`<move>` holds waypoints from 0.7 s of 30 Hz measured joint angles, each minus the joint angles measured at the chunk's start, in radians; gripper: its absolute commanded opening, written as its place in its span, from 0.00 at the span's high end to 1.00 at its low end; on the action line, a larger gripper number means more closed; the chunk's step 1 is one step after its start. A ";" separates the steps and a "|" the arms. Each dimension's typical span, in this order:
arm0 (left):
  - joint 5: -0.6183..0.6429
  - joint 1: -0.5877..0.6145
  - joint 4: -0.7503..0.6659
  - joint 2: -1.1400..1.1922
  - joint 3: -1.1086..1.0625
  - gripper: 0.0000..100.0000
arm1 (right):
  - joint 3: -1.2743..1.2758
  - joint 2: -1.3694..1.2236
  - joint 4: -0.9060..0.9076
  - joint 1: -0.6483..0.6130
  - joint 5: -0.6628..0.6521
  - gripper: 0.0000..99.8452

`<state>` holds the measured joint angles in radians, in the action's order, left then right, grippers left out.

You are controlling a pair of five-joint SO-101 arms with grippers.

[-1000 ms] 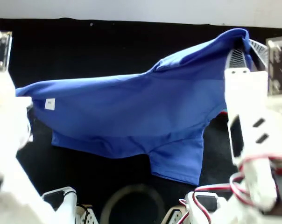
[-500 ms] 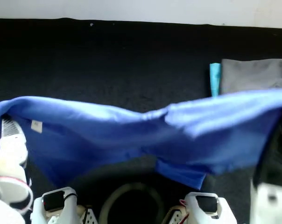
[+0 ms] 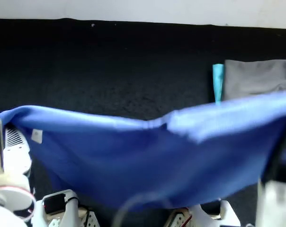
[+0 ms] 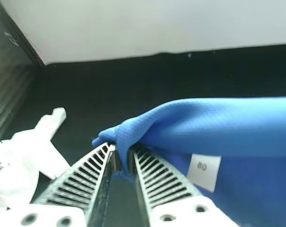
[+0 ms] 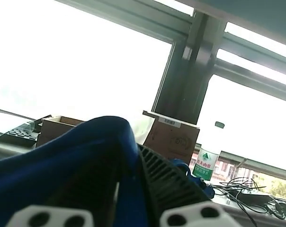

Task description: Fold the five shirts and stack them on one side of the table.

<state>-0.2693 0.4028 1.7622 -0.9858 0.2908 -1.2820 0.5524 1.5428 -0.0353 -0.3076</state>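
My left jaws are clamped shut on a bunched edge of the blue shirt [image 4: 218, 127], their ribbed faces pressed close with only a fold of cloth between them. A small white tag [image 4: 203, 168] sits on the shirt just beside that grip. My right jaws are closed on the same shirt at its opposite end. There the cloth humps over the tips and runs down between the two halves, hiding most of one of them.

From overhead, the blue shirt hangs stretched between my two arms. Its top edge sags in the middle and rises toward the right-hand end. The left arm [image 3: 10, 156] stands at the shirt's tagged end. The cloth drops like a curtain in front of the arm bases [image 3: 58, 205], which sit just under its lower hem. I cannot tell whether that hem touches the bench [image 3: 110, 61].

Beyond the shirt's right-hand end, a folded grey shirt [image 3: 256, 78] lies flat on the bench, its near edge covered by the blue cloth. A teal strip [image 3: 218, 80] lies along the grey shirt's side, just beside it. I cannot make out what it is.

Through the right wrist camera, past the blue shirt, I see a cardboard box [image 5: 174, 139], a green-labelled bottle [image 5: 204, 163] and bright window panes [image 5: 86, 61].
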 measured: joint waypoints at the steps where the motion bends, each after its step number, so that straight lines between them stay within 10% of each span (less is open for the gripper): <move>1: 0.000 0.000 -0.008 0.000 -0.032 0.99 | 0.038 -0.017 -0.021 0.000 0.000 0.99; 12: 0.003 -0.002 -0.255 0.215 -0.318 0.99 | 0.503 -0.279 -0.275 -0.023 0.000 0.99; 21: 0.003 -0.031 -0.262 0.726 0.071 0.99 | 0.617 -0.531 -0.526 -0.084 0.000 0.99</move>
<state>-0.2662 0.3721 1.4998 -0.2601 0.3613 -0.6651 0.0215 1.0165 -0.1197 -0.3076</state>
